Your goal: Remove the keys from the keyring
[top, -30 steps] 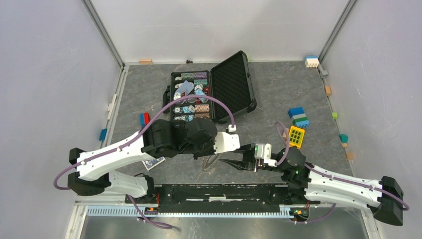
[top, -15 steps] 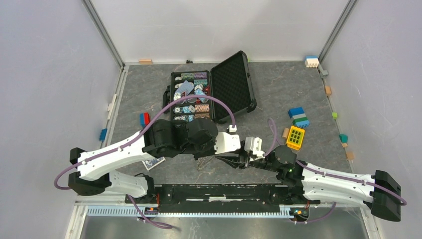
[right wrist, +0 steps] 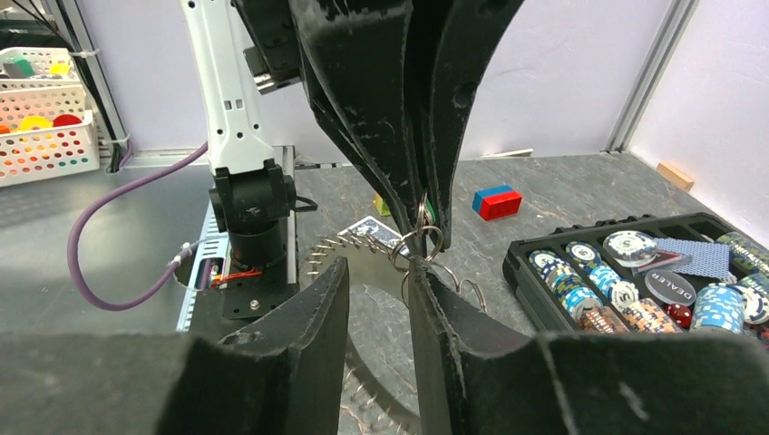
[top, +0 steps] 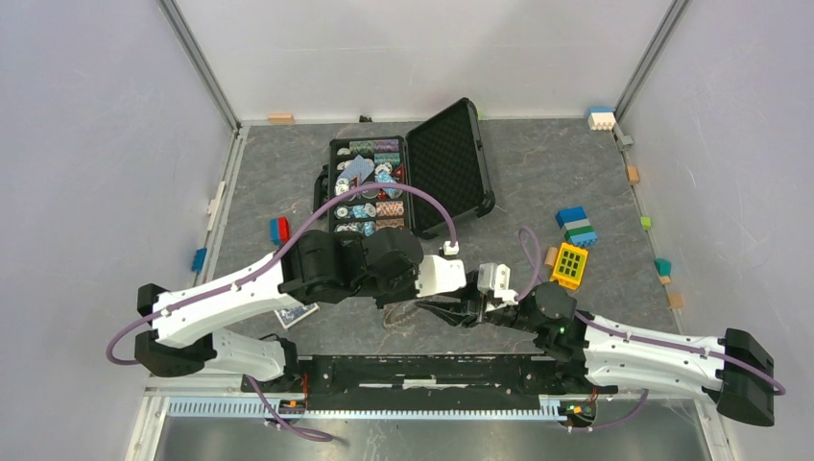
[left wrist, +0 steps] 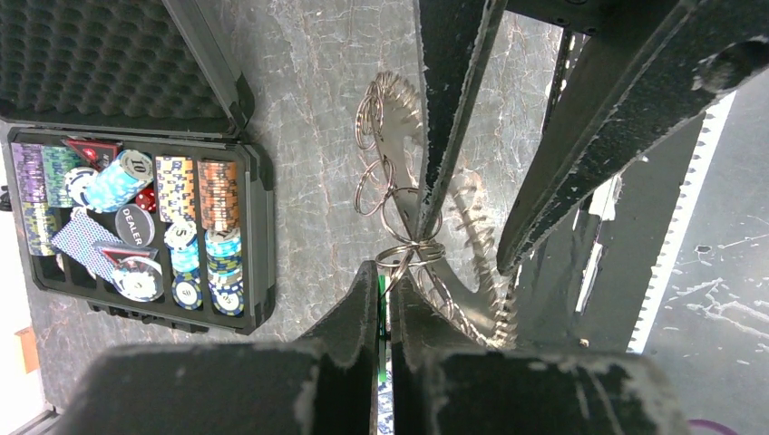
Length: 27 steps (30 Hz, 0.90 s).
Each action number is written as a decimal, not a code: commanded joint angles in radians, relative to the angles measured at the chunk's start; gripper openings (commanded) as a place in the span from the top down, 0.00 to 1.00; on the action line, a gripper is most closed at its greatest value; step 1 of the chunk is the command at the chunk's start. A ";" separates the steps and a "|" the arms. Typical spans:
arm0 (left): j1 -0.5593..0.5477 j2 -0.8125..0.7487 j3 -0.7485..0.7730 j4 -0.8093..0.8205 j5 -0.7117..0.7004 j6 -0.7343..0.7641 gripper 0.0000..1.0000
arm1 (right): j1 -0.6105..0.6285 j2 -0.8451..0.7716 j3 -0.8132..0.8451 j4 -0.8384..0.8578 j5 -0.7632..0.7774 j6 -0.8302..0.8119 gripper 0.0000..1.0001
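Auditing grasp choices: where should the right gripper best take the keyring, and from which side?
Probably at its lifted end beside the left gripper, shut on the green-tagged key, approaching from the opposite side: there the keyring hangs clear of the table, while the keys lie fanned along the rest.

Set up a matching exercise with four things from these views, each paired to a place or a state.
Things:
1. left hand
2. right hand
3. black case
4. yellow block

Places or states:
A. lid up, poker chips inside
B. fingers apart
C. right of the case in the top view
D. pinched shut on the keys

Pairs: 1-D, 2-B, 3-A, 4-C
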 commanded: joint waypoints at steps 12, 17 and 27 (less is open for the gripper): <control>0.007 -0.011 0.039 0.026 -0.003 -0.026 0.98 | 0.024 -0.040 0.059 -0.039 -0.050 -0.057 0.70; 0.007 -0.024 0.045 0.021 0.011 -0.011 0.98 | 0.025 -0.095 0.073 -0.133 -0.045 -0.123 0.67; 0.006 -0.036 0.063 0.020 0.044 0.006 0.98 | 0.025 -0.191 0.076 -0.262 -0.020 -0.259 0.55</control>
